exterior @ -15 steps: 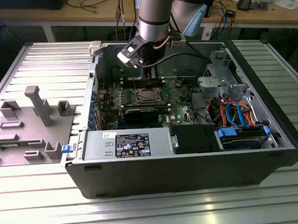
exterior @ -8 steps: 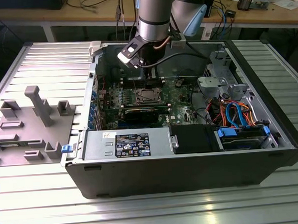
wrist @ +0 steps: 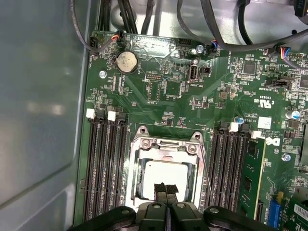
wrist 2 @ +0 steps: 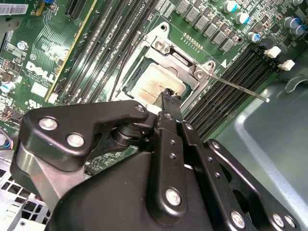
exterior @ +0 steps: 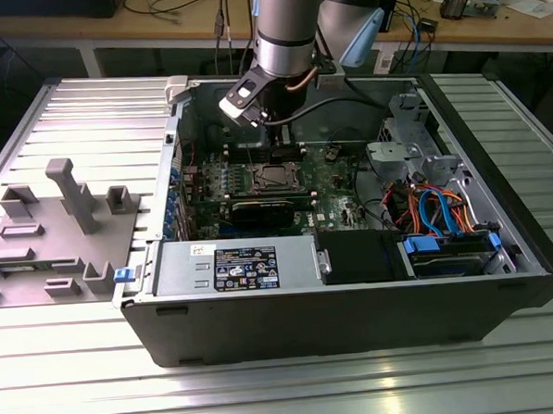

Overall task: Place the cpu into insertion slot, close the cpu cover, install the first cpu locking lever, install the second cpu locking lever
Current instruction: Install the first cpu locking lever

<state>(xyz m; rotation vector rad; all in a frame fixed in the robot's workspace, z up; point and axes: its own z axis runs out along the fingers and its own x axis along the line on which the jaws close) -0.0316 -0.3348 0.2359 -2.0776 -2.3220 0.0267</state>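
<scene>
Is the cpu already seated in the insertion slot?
Yes, in the first wrist view the cpu lies flat inside the insertion slot, with the silver rim all around it.

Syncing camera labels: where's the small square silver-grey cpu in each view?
Exterior view: small square silver-grey cpu, mid green motherboard, under the arm.
Second wrist view: cpu just past the black gripper tip.
First wrist view: cpu just past the gripper tip.
Shared landmark: silver metal frame around it.
</scene>
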